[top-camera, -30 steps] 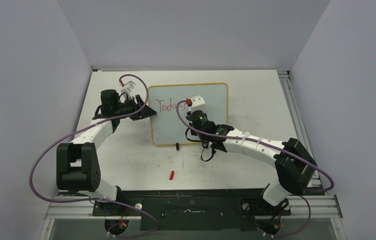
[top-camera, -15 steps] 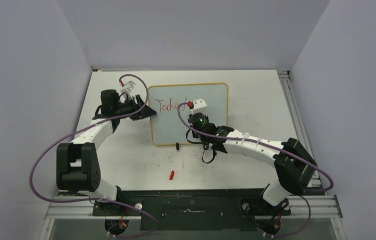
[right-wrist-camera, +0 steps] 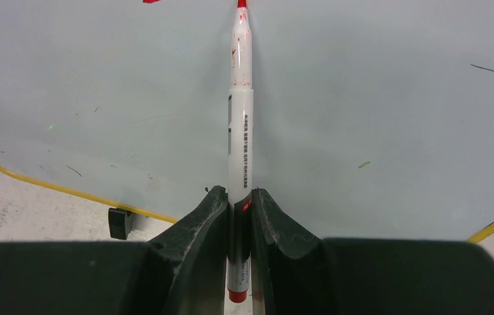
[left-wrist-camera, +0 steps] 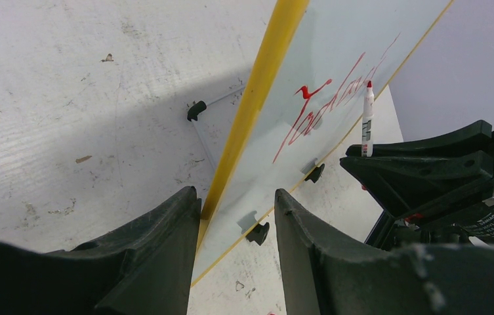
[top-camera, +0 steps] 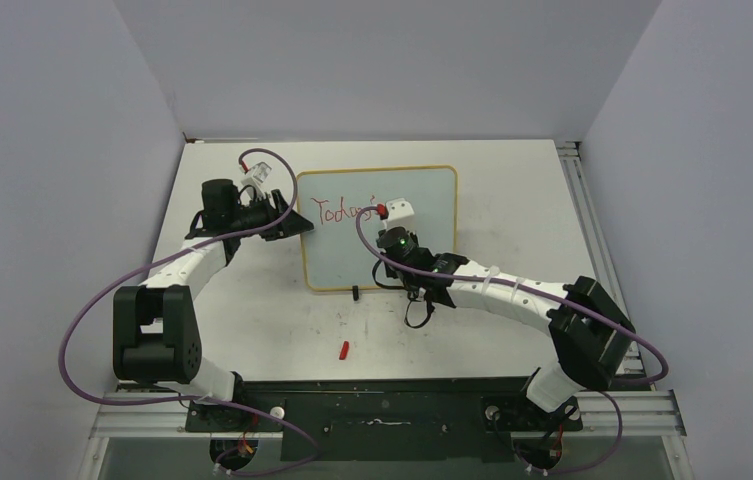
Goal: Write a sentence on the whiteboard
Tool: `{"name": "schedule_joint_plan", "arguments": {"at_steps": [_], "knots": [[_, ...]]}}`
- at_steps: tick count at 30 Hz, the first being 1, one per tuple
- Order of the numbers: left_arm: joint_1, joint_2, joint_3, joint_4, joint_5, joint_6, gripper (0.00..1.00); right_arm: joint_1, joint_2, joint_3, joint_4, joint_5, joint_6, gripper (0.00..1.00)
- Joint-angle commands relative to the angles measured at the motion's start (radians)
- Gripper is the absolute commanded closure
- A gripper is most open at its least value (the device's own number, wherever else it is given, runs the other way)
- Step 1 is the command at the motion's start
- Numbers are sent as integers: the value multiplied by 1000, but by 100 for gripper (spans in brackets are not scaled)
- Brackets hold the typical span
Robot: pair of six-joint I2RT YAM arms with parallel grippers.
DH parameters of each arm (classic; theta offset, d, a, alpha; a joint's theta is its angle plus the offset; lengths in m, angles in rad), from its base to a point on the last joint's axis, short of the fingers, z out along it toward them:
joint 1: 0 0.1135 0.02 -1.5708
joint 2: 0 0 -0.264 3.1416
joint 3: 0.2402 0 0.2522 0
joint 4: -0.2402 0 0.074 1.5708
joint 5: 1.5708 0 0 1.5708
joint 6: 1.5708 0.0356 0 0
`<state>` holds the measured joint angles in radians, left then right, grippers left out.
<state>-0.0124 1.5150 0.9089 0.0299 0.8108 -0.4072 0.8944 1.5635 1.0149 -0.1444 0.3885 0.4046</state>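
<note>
Now the right gripper (right-wrist-camera: pixel 234 197) pinches the marker (right-wrist-camera: pixel 240 118), long axis straight ahead of its jaws, tip at the whiteboard (right-wrist-camera: pixel 375 98) beside the sentence (left-wrist-camera: pixel 323 108). The left gripper (left-wrist-camera: pixel 234 203) straddles the board's edge, clamping unclear.

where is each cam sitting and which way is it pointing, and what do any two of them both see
Top external: above and behind the robot, looking down at the table; left arm and right arm show whole.
Left wrist: low at the whiteboard's left edge, looking along it; left gripper fingers straddle the yellow frame.
Right wrist: over the board, looking along the marker; right gripper clamps it.
Shared: left wrist and top both see the red sentence and the marker.
</note>
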Motion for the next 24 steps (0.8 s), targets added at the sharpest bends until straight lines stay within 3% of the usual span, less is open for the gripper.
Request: {"name": "schedule_joint_plan", "arguments": {"at_steps": [1, 11, 24], "knots": [[-12, -40, 7, 45, 34, 1, 57, 13, -17, -3, 20, -7, 0, 95], [-12, -40, 7, 45, 32, 1, 57, 35, -20, 10, 22, -1, -9, 95], [-12, -47, 7, 38, 17, 4, 57, 55, -172, 7, -63, 37, -28, 95]]}}
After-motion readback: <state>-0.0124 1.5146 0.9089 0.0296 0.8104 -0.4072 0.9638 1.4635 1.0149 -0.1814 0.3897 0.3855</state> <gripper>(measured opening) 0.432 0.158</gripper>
